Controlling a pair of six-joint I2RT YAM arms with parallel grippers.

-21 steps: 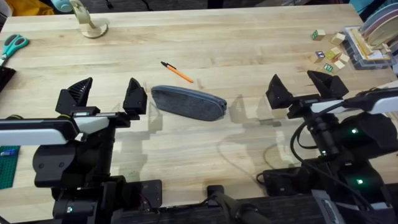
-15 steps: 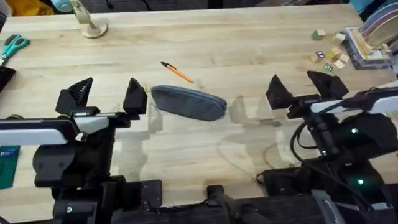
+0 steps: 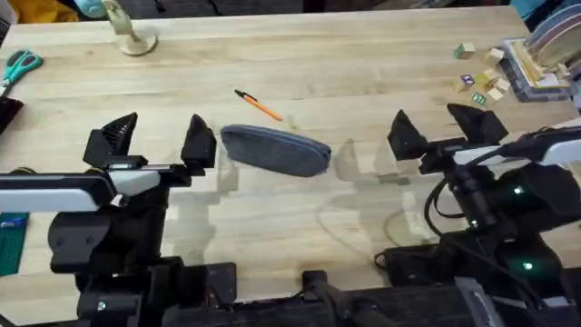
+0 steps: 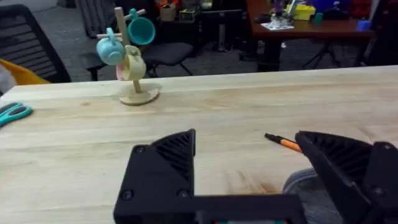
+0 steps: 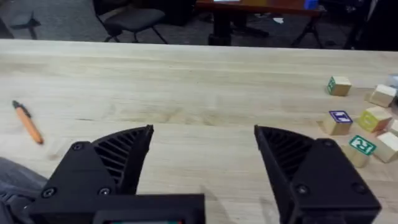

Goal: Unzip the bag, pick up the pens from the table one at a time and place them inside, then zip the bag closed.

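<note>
The grey bag [image 3: 275, 149] lies flat near the middle of the table [image 3: 345, 64], its zip shut as far as I can see. One orange pen [image 3: 259, 105] with a black tip rests just behind it; the pen [image 4: 281, 142] also shows in the left wrist view and the pen [image 5: 28, 124] in the right wrist view. My left gripper [image 3: 159, 141] hovers open just left of the bag, holding nothing. To the bag's right my right gripper [image 3: 445, 127] hangs open, also with nothing in it. A corner of the bag [image 4: 305, 186] peeks out behind my left finger.
A mug stand [image 3: 132, 34] sits at the back left, teal-handled scissors [image 3: 18, 65] at the far left edge. Lettered wooden blocks [image 3: 481, 80] and a stacked tray [image 3: 540, 59] crowd the back right corner. A green mat [image 3: 11, 238] lies at the near left.
The bag has stayed in place between the oldest frame and now. Both arms hold almost the same pose.
</note>
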